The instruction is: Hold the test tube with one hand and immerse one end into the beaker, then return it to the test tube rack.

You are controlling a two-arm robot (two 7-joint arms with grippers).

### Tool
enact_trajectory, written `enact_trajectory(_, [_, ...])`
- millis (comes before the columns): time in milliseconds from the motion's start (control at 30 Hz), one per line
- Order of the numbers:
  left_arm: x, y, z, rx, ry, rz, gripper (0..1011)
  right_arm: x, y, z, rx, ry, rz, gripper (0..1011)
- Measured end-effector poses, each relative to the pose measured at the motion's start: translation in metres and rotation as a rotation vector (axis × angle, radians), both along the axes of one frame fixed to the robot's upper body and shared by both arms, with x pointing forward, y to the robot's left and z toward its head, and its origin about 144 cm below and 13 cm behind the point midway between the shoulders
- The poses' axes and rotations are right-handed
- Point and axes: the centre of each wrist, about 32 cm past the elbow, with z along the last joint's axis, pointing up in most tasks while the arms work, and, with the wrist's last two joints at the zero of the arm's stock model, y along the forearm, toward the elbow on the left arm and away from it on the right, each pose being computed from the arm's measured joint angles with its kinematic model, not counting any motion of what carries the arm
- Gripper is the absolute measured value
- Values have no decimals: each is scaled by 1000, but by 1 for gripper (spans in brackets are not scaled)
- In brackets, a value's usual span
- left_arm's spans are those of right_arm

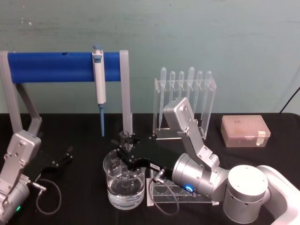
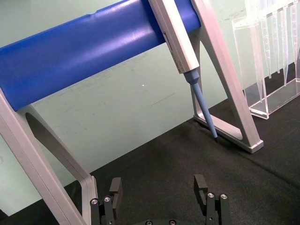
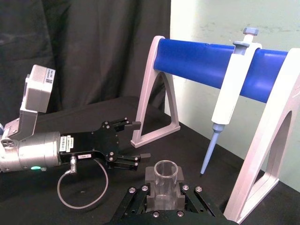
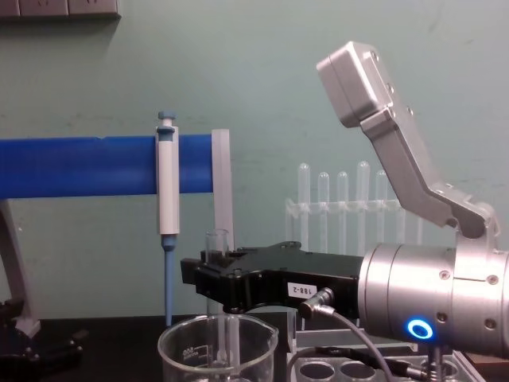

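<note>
**Immersion step.** At the centre of the head view, the right claw (image 1: 125,148) is clamped on the test tube (image 1: 126,174). The tube stands upright with its round end down inside the beaker (image 1: 108,180), at lower centre. Whether that end reaches the liquid cannot be told. The left claw (image 1: 63,157) hovers at lower left above the surface (image 1: 243,157), fingers apart. The next move probably calls for a straight vertical lift clear of the beaker rim. A short shift rightward would then bring the tube over a hole in the test tube rack (image 1: 180,192).

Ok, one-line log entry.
right gripper shut on clear glass test tube; lower end in wide glass beaker; left gripper open near blue stand
</note>
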Motion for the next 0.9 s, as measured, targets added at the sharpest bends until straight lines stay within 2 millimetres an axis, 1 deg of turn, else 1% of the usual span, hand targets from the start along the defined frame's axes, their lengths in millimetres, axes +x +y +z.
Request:
enact_trajectory(400, [0,0,0,0,0,0,1000,0,0,1,0,-2,0,224])
enact_trajectory(533, [0,0,0,0,0,0,1000,-1,-1,6,-1,-11,7,224])
enact_trajectory(733, [0,0,0,0,0,0,1000,-1,-1,20,-5,-28,21,224])
enact_trajectory(800, [0,0,0,0,0,0,1000,-1,-1,20,-5,-28,21,224])
enact_trajectory(833, [0,0,0,0,0,0,1000,0,-1,25,-7,-36,23,225])
enact_trajectory(900, [0,0,0,0,0,0,1000,0,-1,25,-6,-36,23,224])
